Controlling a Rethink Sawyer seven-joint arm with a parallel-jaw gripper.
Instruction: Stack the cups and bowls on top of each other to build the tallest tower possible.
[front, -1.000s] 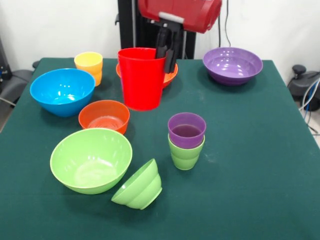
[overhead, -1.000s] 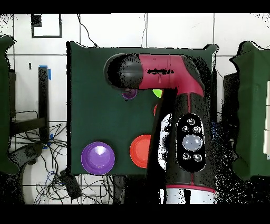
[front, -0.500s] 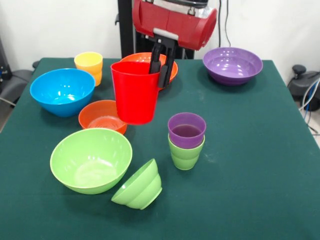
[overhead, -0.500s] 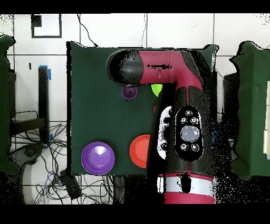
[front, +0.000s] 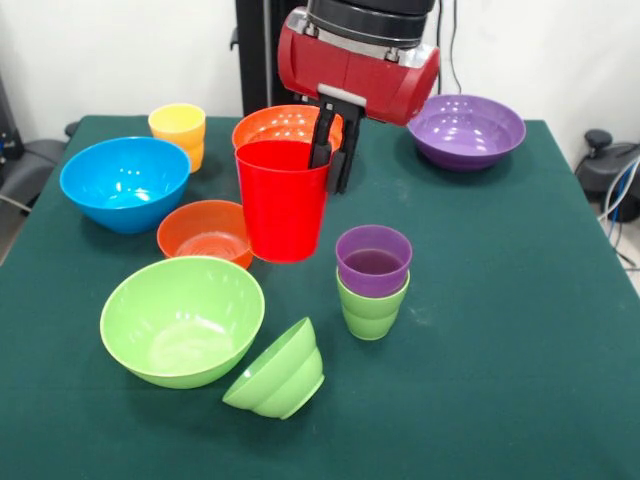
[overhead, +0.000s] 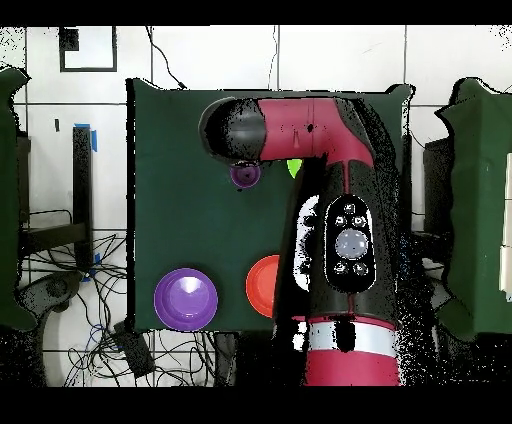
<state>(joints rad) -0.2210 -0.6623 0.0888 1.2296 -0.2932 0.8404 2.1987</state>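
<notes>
One glossy red plastic tumbler (front: 283, 199) is hanging clear of the green table cloth (front: 500, 330), pinched at its rim by the black gripper (front: 333, 150) of the red and black arm (front: 357, 60): one finger is reaching down inside the cup and the other is pressing on the outside of its wall, so the fingers are clamped on the rim. The tumbler is hanging upright, mouth up, in front of the large orange plastic bowl (front: 285, 124) and just beside the small ribbed orange-red bowl (front: 205, 231).

Lower and to the right in the front view, the purple tumbler (front: 373, 259) is nesting inside the light-green tumbler (front: 370, 308), both upright and forming the only stack on the table. The yellow tumbler (front: 178, 130) is standing near the far left corner, next to the large blue bowl (front: 125, 183). The large light-green bowl (front: 182, 319) is resting mouth up near the front, and the small ribbed light-green bowl (front: 277, 371) is lying tipped on its side, touching it or nearly so. The large purple bowl (front: 465, 130) is sitting well apart at the far right.

From overhead the arm is covering most of the table; the purple bowl (overhead: 186, 298), part of the orange bowl (overhead: 264, 285) and the purple tumbler (overhead: 245, 175) are showing beside it.
</notes>
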